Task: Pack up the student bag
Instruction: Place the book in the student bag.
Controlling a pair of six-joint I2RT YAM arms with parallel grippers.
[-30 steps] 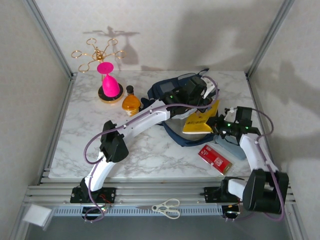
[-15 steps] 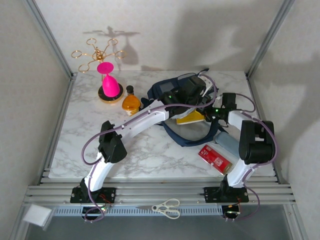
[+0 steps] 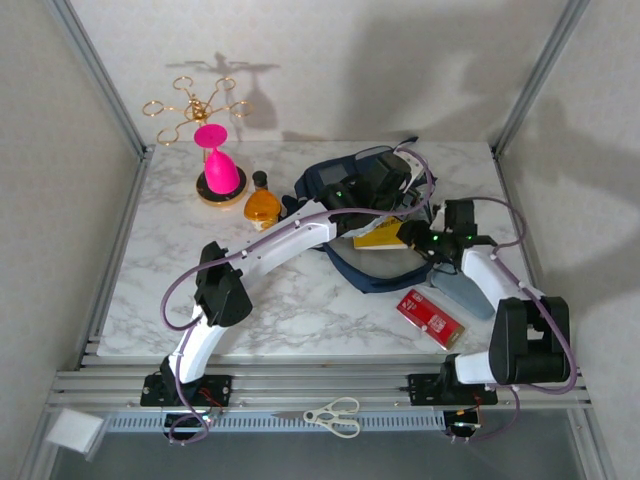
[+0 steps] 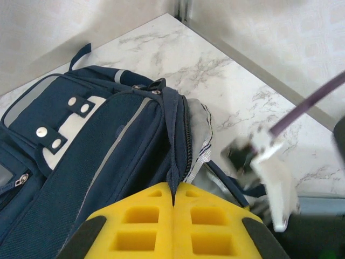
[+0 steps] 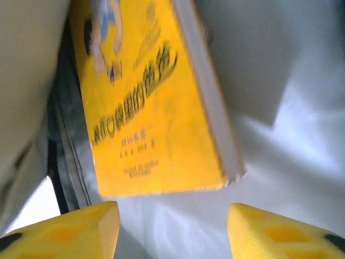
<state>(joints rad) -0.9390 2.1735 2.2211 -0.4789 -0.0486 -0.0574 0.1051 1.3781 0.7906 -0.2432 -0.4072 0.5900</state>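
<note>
Navy, white-patched student bag [image 4: 108,145] pinched by left claw [image 4: 173,195]; right claw [image 5: 172,226] gapes wide.

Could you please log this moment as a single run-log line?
left gripper: shut on student bag | right gripper: open | yellow book: at bag mouth

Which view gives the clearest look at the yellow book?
The right wrist view: the yellow book is seen up close, with its printed cover and page edge visible, though blurred. The top external view shows it as a small yellow patch against the student bag.
</note>
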